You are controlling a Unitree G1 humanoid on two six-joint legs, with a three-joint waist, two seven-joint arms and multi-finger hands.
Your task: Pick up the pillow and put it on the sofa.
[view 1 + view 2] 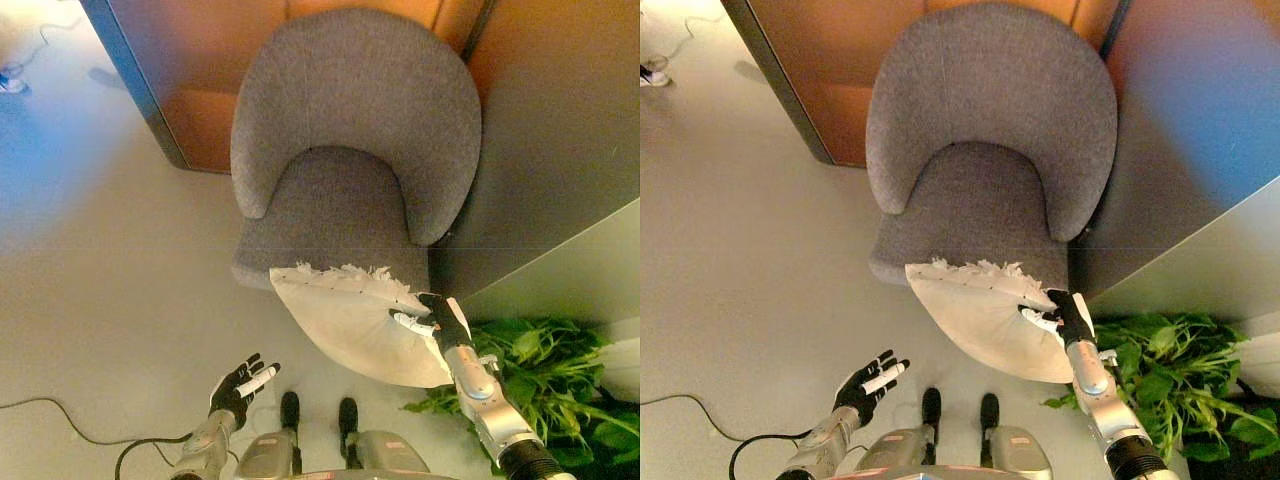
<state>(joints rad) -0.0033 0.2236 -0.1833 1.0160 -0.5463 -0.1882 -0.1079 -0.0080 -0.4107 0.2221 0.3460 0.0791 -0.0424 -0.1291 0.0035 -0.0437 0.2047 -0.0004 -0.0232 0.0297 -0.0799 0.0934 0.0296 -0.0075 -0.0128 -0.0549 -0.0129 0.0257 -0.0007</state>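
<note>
A white pillow [352, 318] with a fringed top edge hangs in front of the grey armchair [350, 150], its upper edge overlapping the front of the seat. My right hand [428, 318] grips the pillow's right side, fingers curled into the fabric. Low on the left, my left hand [240, 385] hovers over the floor with fingers spread, holding nothing, well apart from the pillow.
The armchair stands against an orange-brown wall panel [200, 70]. A leafy green plant [545, 370] sits at the lower right beside my right arm. Grey floor [100, 280] stretches out to the left. A grey partition [570, 270] runs along the right.
</note>
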